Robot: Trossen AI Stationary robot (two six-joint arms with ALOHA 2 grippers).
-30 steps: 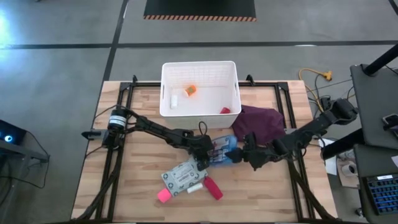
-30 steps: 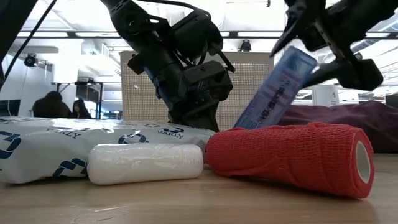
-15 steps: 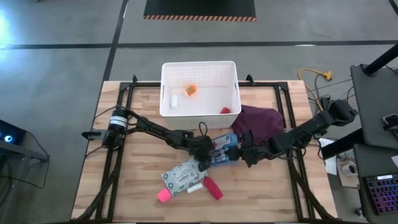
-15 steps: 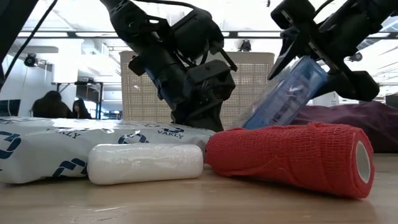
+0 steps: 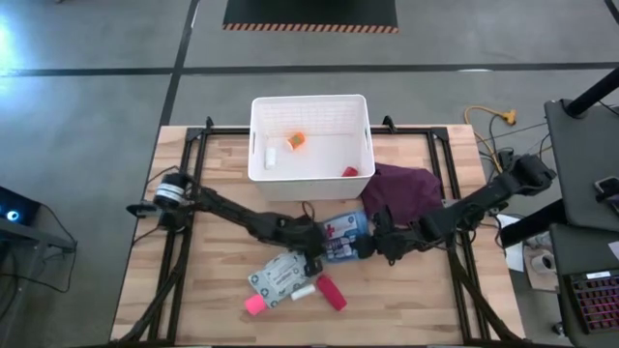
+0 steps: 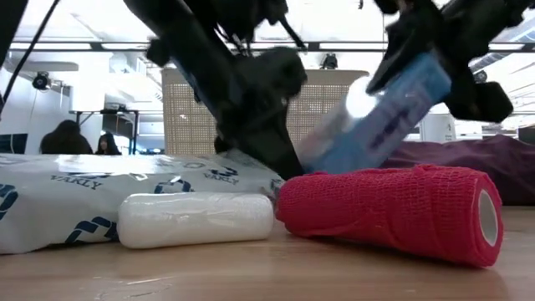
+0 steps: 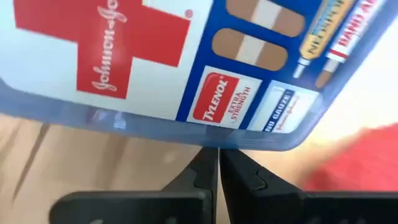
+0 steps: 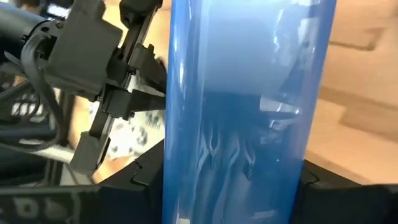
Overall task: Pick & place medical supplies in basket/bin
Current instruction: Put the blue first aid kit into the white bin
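Note:
The blue first-aid box (image 5: 343, 236) with a red cross is tilted, held by my right gripper (image 5: 372, 242), which is shut on it. It fills the right wrist view (image 8: 242, 106). My left gripper (image 5: 311, 259) is shut, its tips (image 7: 219, 163) right at the box's near lower edge (image 7: 186, 134); I cannot tell whether they touch. The grey-green packet (image 5: 280, 278), pink cube (image 5: 254, 304), white roll (image 6: 196, 219) and red roll (image 6: 393, 209) lie on the table near its front. The white bin (image 5: 309, 179) stands at the far middle. My right gripper pinches the box across its thin sides (image 8: 180, 162) between its two fingers, at the box's right end. The fingers come at a slant from the table's right. The box is tilted, its held end raised (image 6: 410, 84) and its left end low behind the red roll.
The bin holds an orange item (image 5: 297, 141), a white one (image 5: 272, 157) and a red one (image 5: 350, 171). A maroon cloth (image 5: 406, 191) lies right of the bin. People sit in the room beyond (image 6: 79, 142).
My left gripper has risen a little, still close to the box. The box, held by my right gripper, has tipped flatter, so its red-cross face shows more from above. The packet has shifted slightly toward the near left.

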